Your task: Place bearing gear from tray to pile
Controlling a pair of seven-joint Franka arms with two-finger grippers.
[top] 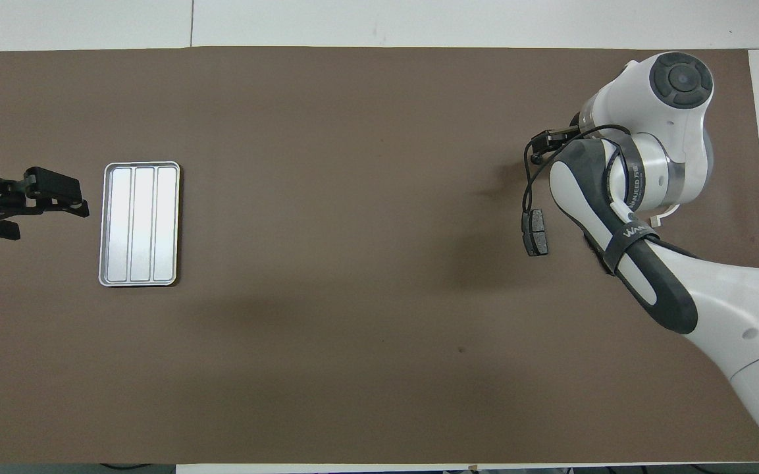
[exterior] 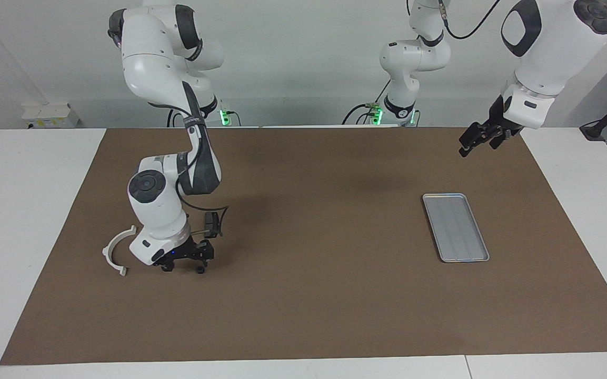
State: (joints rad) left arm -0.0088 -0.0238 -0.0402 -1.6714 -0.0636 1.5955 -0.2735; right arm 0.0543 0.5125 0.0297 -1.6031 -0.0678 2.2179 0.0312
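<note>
The tray [exterior: 456,227] lies on the brown mat [exterior: 314,295] toward the left arm's end of the table, and its ridged floor shows nothing in it. No bearing gear can be made out anywhere; a small dark shape under the right gripper [exterior: 183,266] may be it, but that is not certain.

The pile sits toward the right arm's end of the table: a white semicircular bracket [exterior: 116,251] lies just beside the right arm's wrist, and one dark brake pad [top: 537,232] lies a little nearer the robots. A second pad is not visible; the arm may cover it.

The right gripper is low over the mat at the pile, its two fingers spread apart and holding nothing that can be seen. The left gripper [exterior: 479,138] waits in the air near the tray, its fingers also apart and empty.

Judged from this, the release at the pile looks done or nearly done. The next move would call for lifting the right gripper straight up without nudging the bracket.
</note>
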